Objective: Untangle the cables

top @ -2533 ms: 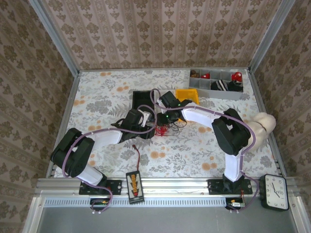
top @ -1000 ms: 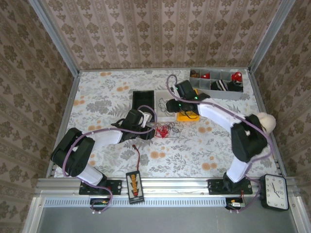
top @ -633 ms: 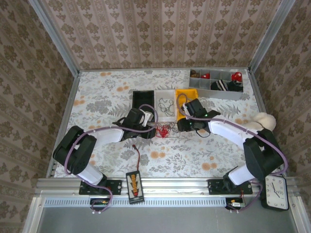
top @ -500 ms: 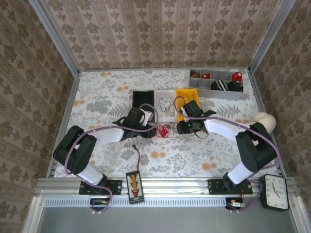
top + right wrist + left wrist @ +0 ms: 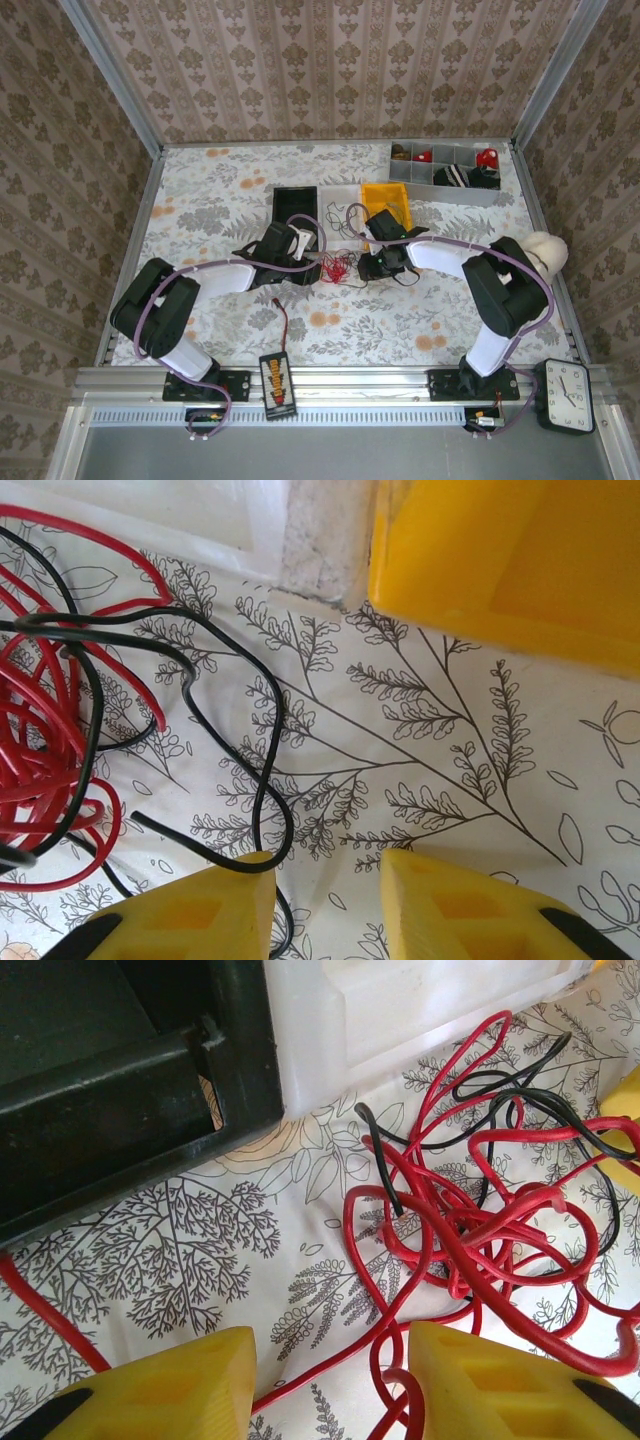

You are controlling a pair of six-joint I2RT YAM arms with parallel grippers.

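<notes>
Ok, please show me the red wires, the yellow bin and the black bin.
red wires [image 5: 455, 1250], left wrist view, middle of the tangle.
yellow bin [image 5: 500, 560], right wrist view, its outer wall.
black bin [image 5: 100, 1110], left wrist view, its outer wall.

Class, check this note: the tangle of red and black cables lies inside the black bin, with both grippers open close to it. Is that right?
Not quite. The cables lie on the floral table cover, outside the black bin, as the left wrist view shows. The rest stands: the left gripper and the right gripper are both open close to the tangle.
</notes>
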